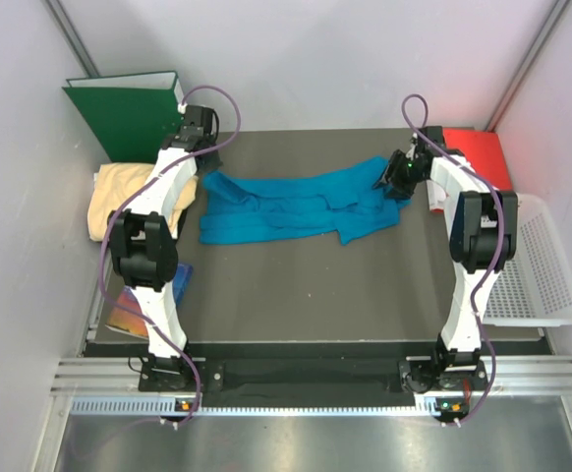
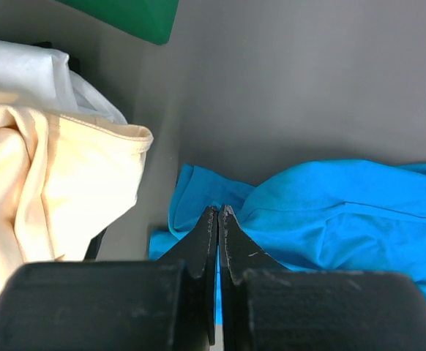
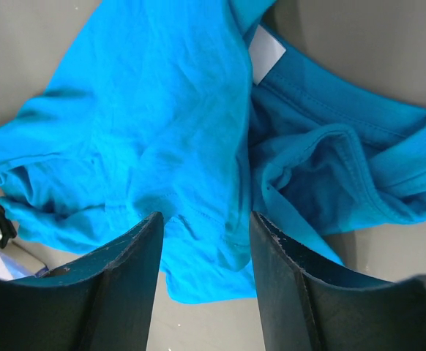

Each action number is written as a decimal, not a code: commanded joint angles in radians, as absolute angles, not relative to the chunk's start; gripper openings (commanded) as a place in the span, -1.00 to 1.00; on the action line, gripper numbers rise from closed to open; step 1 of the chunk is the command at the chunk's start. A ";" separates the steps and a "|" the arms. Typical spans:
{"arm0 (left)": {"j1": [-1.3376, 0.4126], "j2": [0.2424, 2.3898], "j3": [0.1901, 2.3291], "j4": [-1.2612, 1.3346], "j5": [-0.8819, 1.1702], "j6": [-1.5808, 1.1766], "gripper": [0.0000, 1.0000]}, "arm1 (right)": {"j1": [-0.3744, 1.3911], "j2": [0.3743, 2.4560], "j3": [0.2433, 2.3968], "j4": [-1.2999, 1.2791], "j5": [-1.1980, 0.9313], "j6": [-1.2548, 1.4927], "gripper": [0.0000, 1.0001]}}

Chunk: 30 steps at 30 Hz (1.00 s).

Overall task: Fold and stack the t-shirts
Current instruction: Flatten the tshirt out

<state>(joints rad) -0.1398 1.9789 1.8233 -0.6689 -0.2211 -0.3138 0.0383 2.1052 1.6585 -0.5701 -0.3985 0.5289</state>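
The teal-blue t-shirt (image 1: 296,205) lies crumpled and stretched across the dark mat, its white neck label (image 3: 268,55) at the right end. My left gripper (image 1: 207,162) is at the shirt's left corner. In the left wrist view (image 2: 218,210) its fingers are pressed together with the teal cloth (image 2: 330,212) lying on the mat below their tips. My right gripper (image 1: 396,182) is open just above the shirt's right end, and the cloth (image 3: 162,131) shows between its fingers (image 3: 206,216). The pale yellow-orange t-shirt (image 1: 119,197) lies bunched off the mat's left edge, and it also shows in the left wrist view (image 2: 66,183).
A green binder (image 1: 129,113) stands at the back left, behind the yellow shirt. A red folder (image 1: 478,157) lies at the back right, and a white basket (image 1: 537,265) sits along the right side. A colourful flat item (image 1: 134,315) lies by the left arm. White walls enclose the table.
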 commanded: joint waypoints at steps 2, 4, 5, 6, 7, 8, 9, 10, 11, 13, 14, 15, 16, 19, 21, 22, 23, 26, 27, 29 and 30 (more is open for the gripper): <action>-0.138 1.942 1.829 -0.624 -0.212 -0.302 -1.00 | 0.048 2.085 1.706 -0.571 -0.361 0.503 0.01; -0.138 1.944 1.827 -0.626 -0.213 -0.302 -1.00 | 0.048 2.098 1.704 -0.565 -0.360 0.502 0.01; -0.138 1.944 1.825 -0.626 -0.213 -0.301 -1.00 | 0.049 2.102 1.704 -0.563 -0.360 0.503 0.01; -0.138 1.945 1.825 -0.624 -0.213 -0.301 -1.00 | 0.051 2.106 1.706 -0.563 -0.360 0.502 0.01; -0.138 1.945 1.824 -0.626 -0.213 -0.301 -1.00 | 0.054 2.114 1.704 -0.561 -0.360 0.500 0.01; -0.138 1.947 1.824 -0.626 -0.212 -0.301 -1.00 | 0.057 2.118 1.704 -0.558 -0.356 0.499 0.01; -0.138 1.947 1.825 -0.626 -0.212 -0.301 -1.00 | 0.060 2.126 1.703 -0.555 -0.356 0.497 0.01; -0.138 1.947 1.825 -0.626 -0.210 -0.302 -1.00 | 0.064 2.129 1.703 -0.548 -0.357 0.497 0.01; -0.138 1.947 1.825 -0.626 -0.210 -0.302 -1.00 | 0.069 2.132 1.703 -0.542 -0.359 0.495 0.01; -0.138 1.947 1.825 -0.626 -0.209 -0.302 -1.00 | 0.080 2.144 1.703 -0.519 -0.364 0.497 0.01; -0.138 1.948 1.824 -0.624 -0.209 -0.302 -1.00 | 0.083 2.149 1.706 -0.512 -0.364 0.500 0.01; -0.138 1.948 1.824 -0.626 -0.209 -0.301 -1.00 | 0.087 2.166 1.710 -0.508 -0.364 0.502 0.01; -0.138 1.948 1.824 -0.627 -0.210 -0.301 -1.00 | 0.095 2.175 1.721 -0.499 -0.365 0.505 0.02; -0.138 1.944 1.822 -0.629 -0.210 -0.296 -1.00 | 0.113 2.195 1.749 -0.488 -0.373 0.509 0.00; -0.138 1.944 1.821 -0.632 -0.213 -0.295 -1.00 | 0.124 2.197 1.767 -0.491 -0.371 0.509 -0.21; -0.138 1.942 1.819 -0.632 -0.215 -0.293 -1.00 | 0.132 2.194 1.785 -0.502 -0.371 0.506 -0.39; -0.138 1.942 1.818 -0.630 -0.216 -0.291 -1.00 | 0.135 2.191 1.796 -0.512 -0.368 0.497 -0.82; -0.138 1.940 1.816 -0.630 -0.219 -0.295 -1.00 | 0.137 2.161 1.812 -0.549 -0.345 0.483 -1.00; -0.138 1.942 1.815 -0.630 -0.218 -0.296 -1.00 | 0.137 2.139 1.816 -0.560 -0.335 0.477 -1.00; -0.138 1.942 1.816 -0.629 -0.216 -0.296 -1.00 | 0.137 2.115 1.828 -0.592 -0.301 0.460 -1.00; -0.138 1.944 1.816 -0.627 -0.216 -0.298 -1.00 | 0.135 2.094 1.838 -0.607 -0.284 0.456 -0.98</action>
<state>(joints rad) -0.1398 1.9789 1.8229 -0.6647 -0.2169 -0.3061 0.1299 2.2047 1.7725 -0.5663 -0.3466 0.4931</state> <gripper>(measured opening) 0.012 0.012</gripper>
